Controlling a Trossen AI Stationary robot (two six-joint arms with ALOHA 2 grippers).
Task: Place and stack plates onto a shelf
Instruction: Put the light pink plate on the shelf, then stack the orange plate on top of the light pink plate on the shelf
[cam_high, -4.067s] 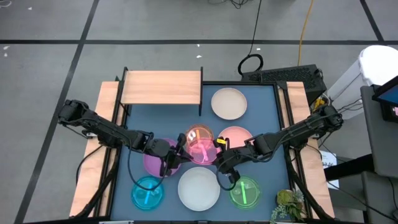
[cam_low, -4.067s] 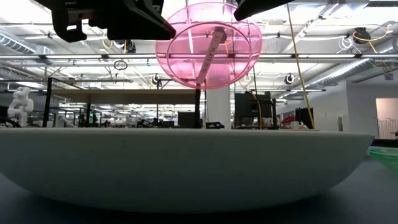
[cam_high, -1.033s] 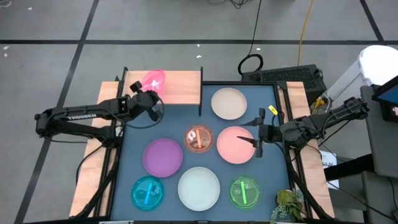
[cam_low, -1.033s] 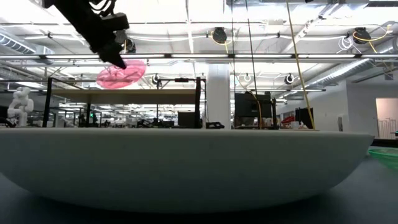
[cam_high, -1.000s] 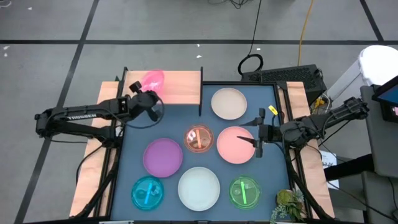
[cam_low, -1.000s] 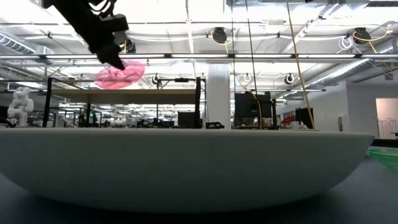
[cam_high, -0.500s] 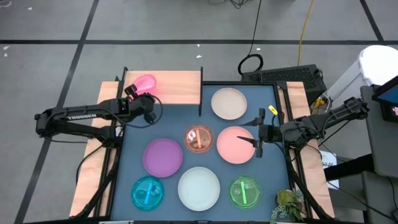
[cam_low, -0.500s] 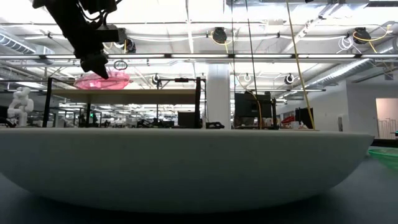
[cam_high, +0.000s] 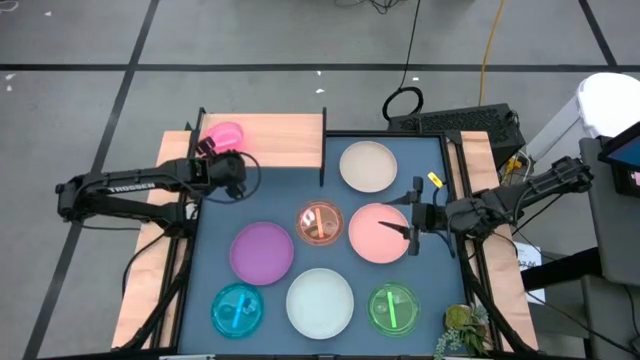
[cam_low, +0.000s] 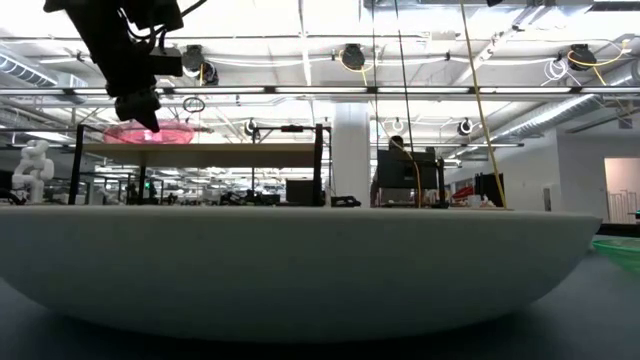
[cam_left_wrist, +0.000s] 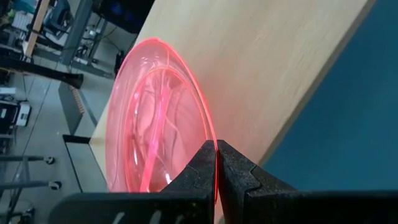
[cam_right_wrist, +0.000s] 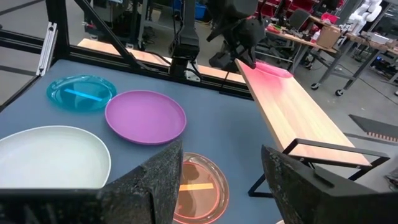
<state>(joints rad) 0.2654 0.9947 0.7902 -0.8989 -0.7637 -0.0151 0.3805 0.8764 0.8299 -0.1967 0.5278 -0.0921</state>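
Observation:
The translucent magenta plate is over the left end of the wooden shelf, almost level, with my left gripper shut on it. On the blue table lie the cream, orange, pink, purple, white, cyan and green plates. My right gripper hovers open over the pink plate's right side with nothing between its fingers. My left gripper pinches the magenta plate's rim between its two fingers, on the plate's near side. The fingers slant down from the near side. The plate sits close to level at the shelf top; whether it rests on the board I cannot tell.
The shelf's black legs stand on the table's far left part. The right half of the shelf board is bare. The white plate's rim fills the low view's foreground.
My left gripper has carried the magenta plate toward the table's left edge and down onto the shelf's left end. The plate, tilted a second ago, has tipped to nearly level.

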